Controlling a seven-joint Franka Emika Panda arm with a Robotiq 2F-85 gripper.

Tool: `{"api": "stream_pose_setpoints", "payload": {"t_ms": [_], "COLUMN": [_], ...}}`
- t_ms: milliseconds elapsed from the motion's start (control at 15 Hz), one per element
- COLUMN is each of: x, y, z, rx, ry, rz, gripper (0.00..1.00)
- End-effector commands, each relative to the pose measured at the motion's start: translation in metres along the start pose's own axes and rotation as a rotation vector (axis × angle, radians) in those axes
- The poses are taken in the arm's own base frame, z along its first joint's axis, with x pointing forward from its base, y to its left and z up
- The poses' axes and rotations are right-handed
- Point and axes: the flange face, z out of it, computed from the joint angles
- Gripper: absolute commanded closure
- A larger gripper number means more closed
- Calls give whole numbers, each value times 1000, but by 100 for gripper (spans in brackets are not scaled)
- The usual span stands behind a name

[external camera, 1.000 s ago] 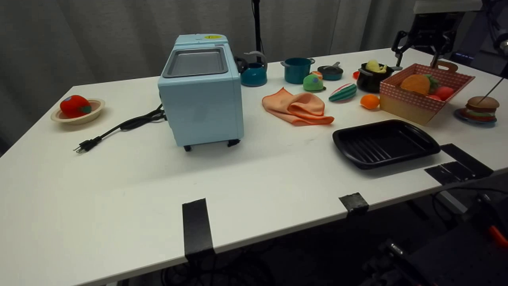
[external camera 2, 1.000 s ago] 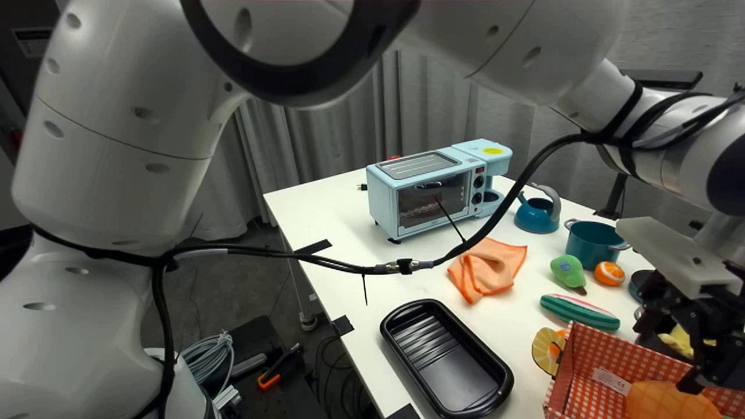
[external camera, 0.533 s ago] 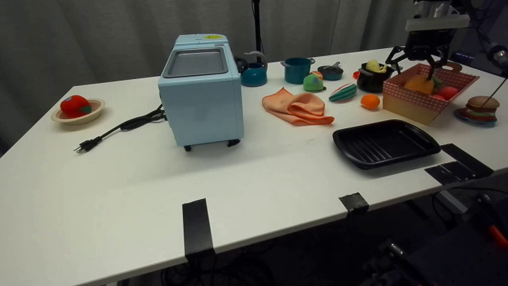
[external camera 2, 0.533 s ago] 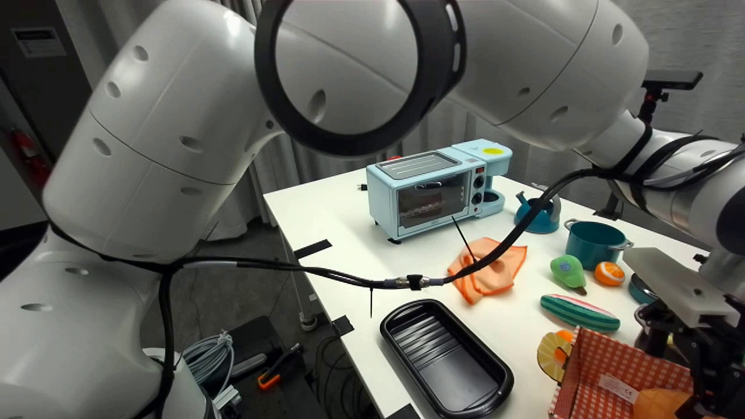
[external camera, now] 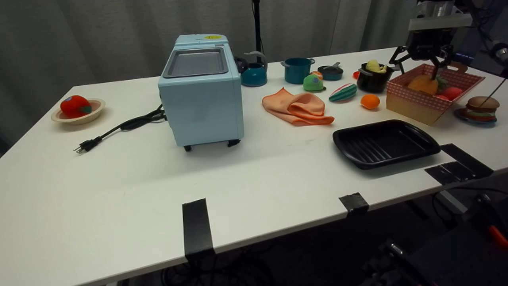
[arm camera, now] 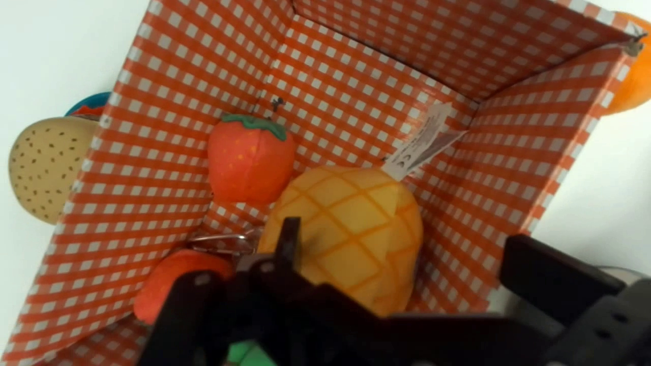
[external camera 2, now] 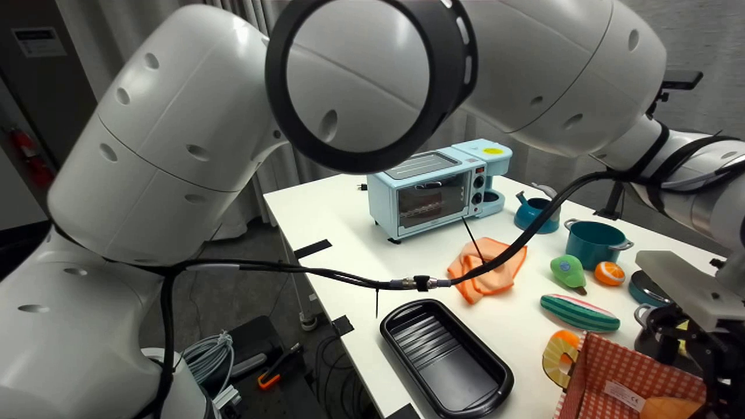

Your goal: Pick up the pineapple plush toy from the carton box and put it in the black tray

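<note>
The orange-yellow pineapple plush toy lies in the red-checked carton box. In both exterior views the toy sits low in the box. My gripper is open above the box. In the wrist view one finger is over the toy's left part. The other is at the box's right wall rim; I cannot tell whether it touches. In an exterior view the gripper points down. The toy's green tuft is mostly behind the gripper. The black tray holds nothing.
Strawberry toy and another red toy share the box. A burger toy stands beside the box. An orange ball, a black pot and a watermelon toy are nearby. A light-blue appliance stands farther away.
My gripper has come down to the box and then shifted slightly right in the exterior views. The box, with the toys in it, has slid a little to the right there.
</note>
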Motion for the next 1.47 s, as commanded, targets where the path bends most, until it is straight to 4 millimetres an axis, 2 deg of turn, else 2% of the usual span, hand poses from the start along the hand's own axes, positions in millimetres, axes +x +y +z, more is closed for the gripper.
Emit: {"api": "stream_pose_setpoints", "payload": {"t_ms": [0, 200, 400, 600, 1400], "x": [-4, -8, -9, -6, 19], "y": [15, 26, 32, 34, 20], "z": [-27, -36, -35, -24, 24], "rx": [54, 63, 58, 41, -31], "ry": [21, 36, 35, 25, 28], "rz": [-4, 5, 12, 24, 86], "gripper": [0, 0, 0, 0, 0]}}
